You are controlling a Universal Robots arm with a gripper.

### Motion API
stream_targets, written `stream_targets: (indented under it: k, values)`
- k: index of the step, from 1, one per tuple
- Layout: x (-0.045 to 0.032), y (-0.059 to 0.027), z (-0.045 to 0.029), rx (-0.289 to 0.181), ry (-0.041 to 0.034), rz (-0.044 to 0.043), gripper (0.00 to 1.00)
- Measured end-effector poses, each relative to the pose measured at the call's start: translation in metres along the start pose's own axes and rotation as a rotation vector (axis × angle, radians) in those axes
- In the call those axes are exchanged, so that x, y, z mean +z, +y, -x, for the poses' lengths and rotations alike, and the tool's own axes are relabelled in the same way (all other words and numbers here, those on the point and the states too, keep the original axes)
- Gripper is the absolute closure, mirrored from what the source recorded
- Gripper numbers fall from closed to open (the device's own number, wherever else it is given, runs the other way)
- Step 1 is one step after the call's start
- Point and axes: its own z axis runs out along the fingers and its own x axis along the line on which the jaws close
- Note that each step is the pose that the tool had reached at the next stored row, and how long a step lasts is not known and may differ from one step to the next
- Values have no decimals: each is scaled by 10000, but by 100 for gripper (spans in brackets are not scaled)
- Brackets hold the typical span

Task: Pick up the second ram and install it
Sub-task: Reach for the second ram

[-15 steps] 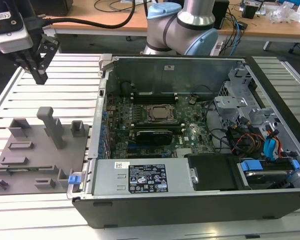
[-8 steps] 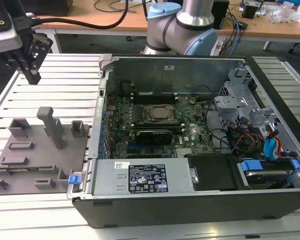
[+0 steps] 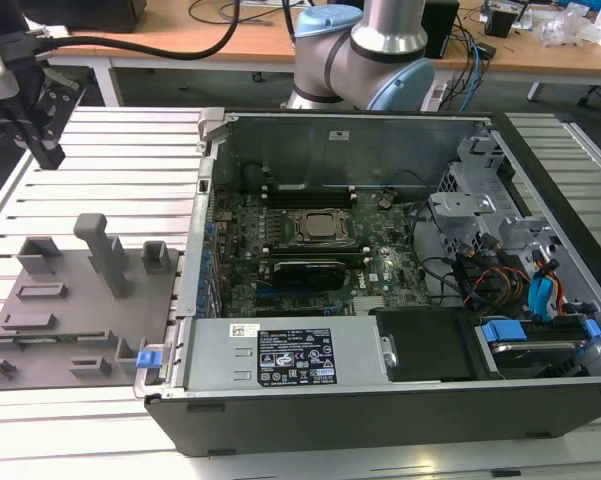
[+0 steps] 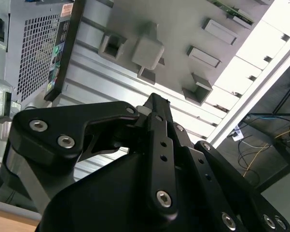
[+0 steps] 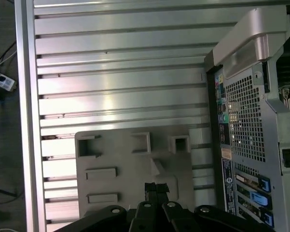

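Tool, tips together and empty, hovers over the desk past the gray fixture tray; the second ram lies well apart in the tray's opposite-edge slot, long axis along the exterior view's left-right.

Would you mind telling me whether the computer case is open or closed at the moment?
Open. The computer case has no side panel on, and the exterior view looks straight in at the motherboard and CPU socket.
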Motion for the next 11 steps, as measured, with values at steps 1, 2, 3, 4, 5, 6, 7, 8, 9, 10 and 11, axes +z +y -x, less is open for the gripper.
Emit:
stream_targets:
  k: [1,2,3,4,5,6,7,8,9,10,11]
  values:
    - [0,-1,-11,0,0,0,89]
    - [0,-3,-34,1,0,0,89]
    - [1,-4,-48,1,0,0,89]
    - [1,-5,-59,0,0,0,89]
    - [1,-6,-82,0,-1,0,89]
    - [2,-8,-108,1,0,0,89]
    - [3,-10,-129,1,-1,0,89]
    - [3,-11,-149,1,0,0,89]
    - [4,-13,-171,1,-1,0,89]
    - [5,-16,-205,1,0,0,89]
    - [5,-17,-225,0,0,0,89]
